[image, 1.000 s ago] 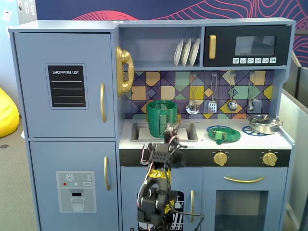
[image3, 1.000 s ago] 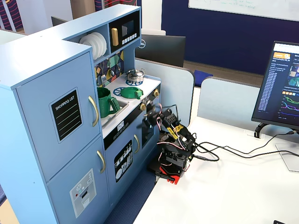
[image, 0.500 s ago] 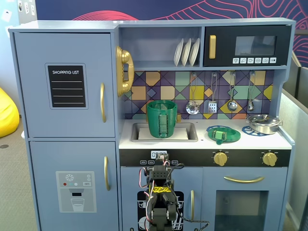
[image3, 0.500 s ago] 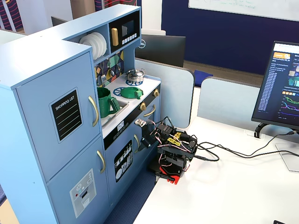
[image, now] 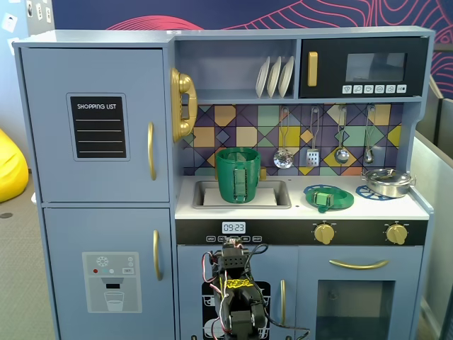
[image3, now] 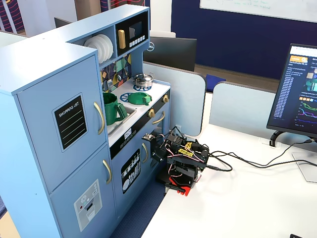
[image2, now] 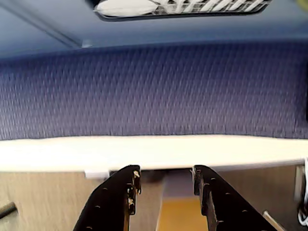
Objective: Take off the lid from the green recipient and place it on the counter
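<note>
The green recipient (image: 238, 174) stands upright in the recessed sink with its top open; it also shows in the other fixed view (image3: 115, 108). The green lid (image: 329, 198) lies flat on the white counter (image: 297, 207) over the left blue burner ring, handle up, to the right of the sink; it shows too in the other fixed view (image3: 140, 98). My arm (image: 237, 294) sits folded low in front of the kitchen, far below the counter. In the wrist view my gripper (image2: 166, 175) is open and empty, pointing down at the blue floor by the kitchen.
A silver metal pan (image: 388, 182) sits on the right burner. Utensils (image: 312, 138) hang on the tiled back wall above the counter. A monitor (image3: 297, 94) and cables (image3: 257, 161) are on the white desk right of my arm (image3: 181, 158).
</note>
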Tool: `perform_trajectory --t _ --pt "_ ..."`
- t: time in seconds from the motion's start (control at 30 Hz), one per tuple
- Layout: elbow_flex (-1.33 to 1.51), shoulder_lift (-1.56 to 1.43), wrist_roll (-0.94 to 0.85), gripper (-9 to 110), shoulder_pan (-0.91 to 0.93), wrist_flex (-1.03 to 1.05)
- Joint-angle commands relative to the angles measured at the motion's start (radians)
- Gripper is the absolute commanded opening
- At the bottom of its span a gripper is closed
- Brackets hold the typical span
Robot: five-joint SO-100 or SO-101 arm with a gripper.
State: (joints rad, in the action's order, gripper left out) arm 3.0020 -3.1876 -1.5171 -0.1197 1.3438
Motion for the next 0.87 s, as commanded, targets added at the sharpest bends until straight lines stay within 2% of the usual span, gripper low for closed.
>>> perform_trajectory --t 0.0,0.83 --pt "-0.005 0.011 -0.005 3 -0.002 0.187" --pt "-0.005 0.011 0.009 4 0.035 0.186"
